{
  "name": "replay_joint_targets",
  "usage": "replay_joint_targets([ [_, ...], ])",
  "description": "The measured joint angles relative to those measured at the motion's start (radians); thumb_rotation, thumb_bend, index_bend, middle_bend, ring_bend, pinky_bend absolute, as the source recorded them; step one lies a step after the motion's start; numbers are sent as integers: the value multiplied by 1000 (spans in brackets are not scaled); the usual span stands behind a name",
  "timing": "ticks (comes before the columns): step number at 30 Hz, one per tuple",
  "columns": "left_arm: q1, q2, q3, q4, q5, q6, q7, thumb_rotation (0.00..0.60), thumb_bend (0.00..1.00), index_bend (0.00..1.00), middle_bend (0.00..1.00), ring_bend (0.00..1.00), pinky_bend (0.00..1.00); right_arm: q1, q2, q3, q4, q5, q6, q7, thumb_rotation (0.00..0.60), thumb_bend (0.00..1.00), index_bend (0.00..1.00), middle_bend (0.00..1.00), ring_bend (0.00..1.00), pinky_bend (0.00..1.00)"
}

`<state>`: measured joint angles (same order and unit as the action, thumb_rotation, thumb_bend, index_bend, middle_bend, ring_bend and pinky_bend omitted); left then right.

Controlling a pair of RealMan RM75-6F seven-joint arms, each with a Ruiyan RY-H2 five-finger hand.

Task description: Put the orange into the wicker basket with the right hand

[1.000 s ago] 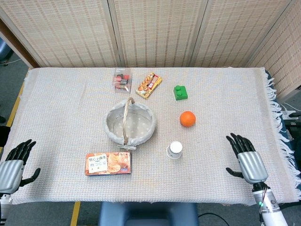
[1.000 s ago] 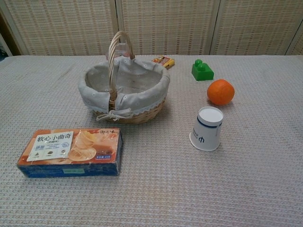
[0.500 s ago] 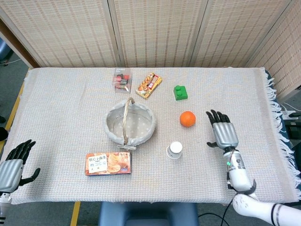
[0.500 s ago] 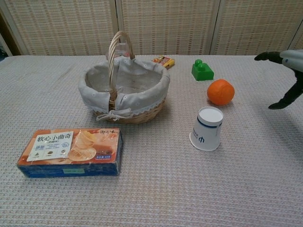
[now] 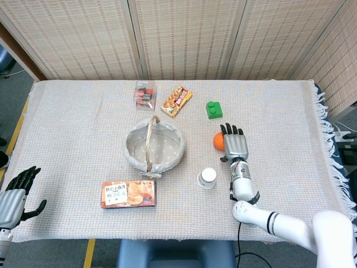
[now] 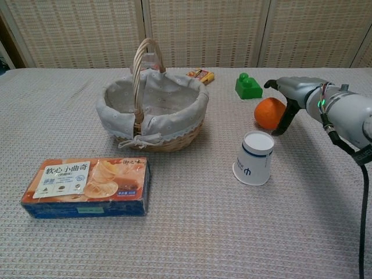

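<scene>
Right hand spread just beside the orange, holding nothing, upturned paper cup just nearer, green block beyond, wicker basket well leftward, left hand open, idle.

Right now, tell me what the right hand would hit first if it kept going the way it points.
Probably the orange: the right hand hovers just beside it, fingers spread. Whether they already touch is unclear.

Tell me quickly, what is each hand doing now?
Left hand: open, holding nothing.
Right hand: open beside the orange, not gripping it.
</scene>
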<state>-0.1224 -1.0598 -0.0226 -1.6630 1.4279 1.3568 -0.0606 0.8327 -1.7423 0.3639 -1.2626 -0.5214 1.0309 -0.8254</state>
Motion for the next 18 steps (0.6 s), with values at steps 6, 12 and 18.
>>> replay_joint_targets([
  [6,-2,4,2,-3,3,-5,-10,600,333,0,0,0,105,39,-78,-1,131,15,-14,2,600,179,0,17,19,298],
  [12,-4,6,4,-8,4,-11,-12,600,332,0,0,0,105,60,-159,-4,249,-68,0,87,600,301,30,539,548,746],
  [18,-3,9,5,-8,2,-10,-19,600,332,0,0,0,105,50,-177,-9,267,-200,35,222,600,327,75,693,695,818],
])
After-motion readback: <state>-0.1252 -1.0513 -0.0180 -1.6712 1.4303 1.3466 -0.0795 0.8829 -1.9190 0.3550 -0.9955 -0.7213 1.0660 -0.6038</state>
